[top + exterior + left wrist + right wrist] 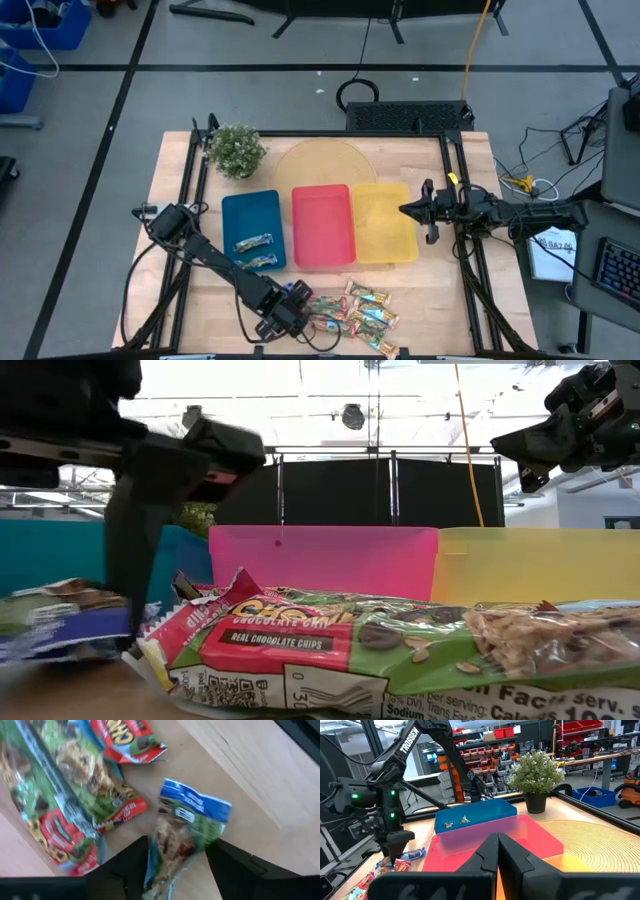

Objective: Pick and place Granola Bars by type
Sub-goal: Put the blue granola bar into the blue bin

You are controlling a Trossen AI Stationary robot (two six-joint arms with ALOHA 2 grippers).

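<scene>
Several shiny wrapped granola bars (358, 308) lie in a pile on the table's near edge, most of them red-green. Two blue-silver bars (256, 252) lie flat in the blue tray (232, 215). My left gripper (292, 314) is at the pile's left end, pointing down, closing on a blue-green bar (186, 835). That same bar (413, 854) shows beside the left gripper's fingers in the right wrist view. My right gripper (497, 852) is shut, holds nothing, and hovers above the yellow tray (385, 245). My left gripper has the blue-green bar between its two fingers (131, 870), coming from above. The fingers lie across the bar on its lower half (172, 857). The blue end (196, 805) sticks out past the fingers, toward the table top. The bar is not lifted clear.
The blue, red (322, 228) and yellow trays stand side by side mid-table. Behind them are a potted plant (235, 150) and a round straw mat (325, 165). A black frame runs along the table's left and right sides. Red-green bars (65, 790) lie close to the left gripper.
</scene>
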